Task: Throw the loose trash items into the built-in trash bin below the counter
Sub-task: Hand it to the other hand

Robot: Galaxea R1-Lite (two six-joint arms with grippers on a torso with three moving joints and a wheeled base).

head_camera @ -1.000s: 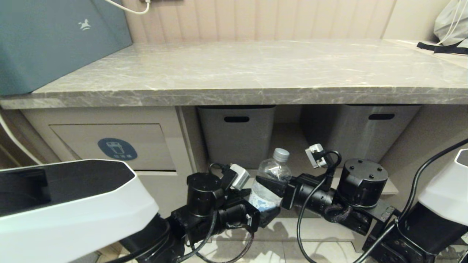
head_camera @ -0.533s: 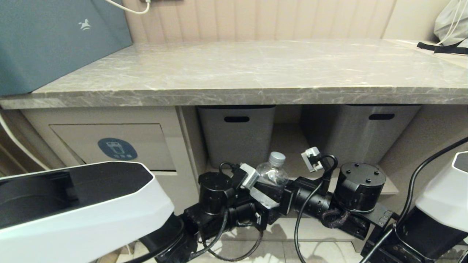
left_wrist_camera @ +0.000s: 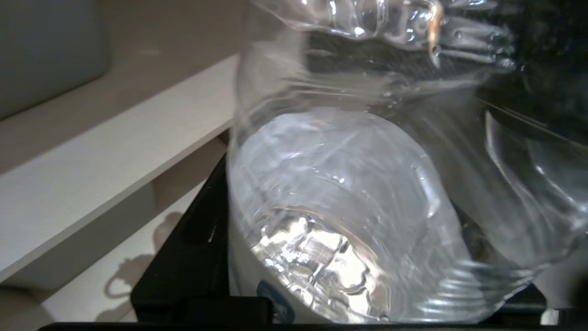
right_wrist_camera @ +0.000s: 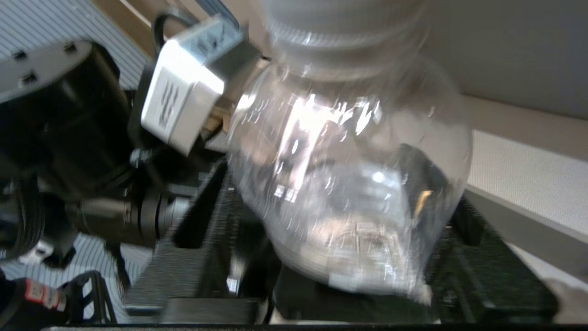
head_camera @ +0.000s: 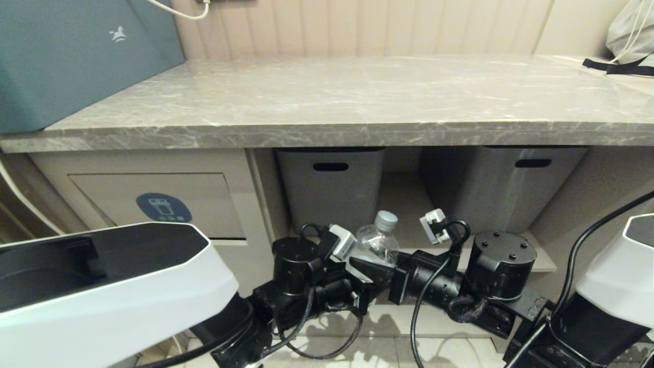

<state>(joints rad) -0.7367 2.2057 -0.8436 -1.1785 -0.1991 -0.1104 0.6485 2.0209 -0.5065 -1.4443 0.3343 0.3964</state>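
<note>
**One bottle between two hands, below the marble worktop**

Grey marble-look worktop (head_camera: 357, 97) runs across the far half of the head view, its thick front edge overhanging a beige cabinet. At far left on it leans a large teal box (head_camera: 76, 56); at far right lies a grey bag (head_camera: 631, 30) with black straps. Under the worktop, on the left, sits the built-in trash bin (head_camera: 153, 204) — a recessed flap with a blue oval sticker showing a white bin icon, the flap flush with its frame. To its right, two grey tubs (head_camera: 332, 186) with slot handles stand in an open shelf bay.

Near the robot, low in front of that bay, both arms meet around a single clear water bottle (head_camera: 377, 243). It stands roughly upright, grey cap on top, well right of the bin flap. The left hand (head_camera: 357, 278) reaches in from the left and the right hand (head_camera: 380, 266) from the right, each with its black fingers on either side of the bottle's body. The left wrist view shows the bottle's lower body and label (left_wrist_camera: 349, 220) filling the gap between the fingers; the right wrist view shows its shoulder and cap (right_wrist_camera: 349, 184) likewise. Which hand actually grips — or whether both do — I cannot tell.
</note>
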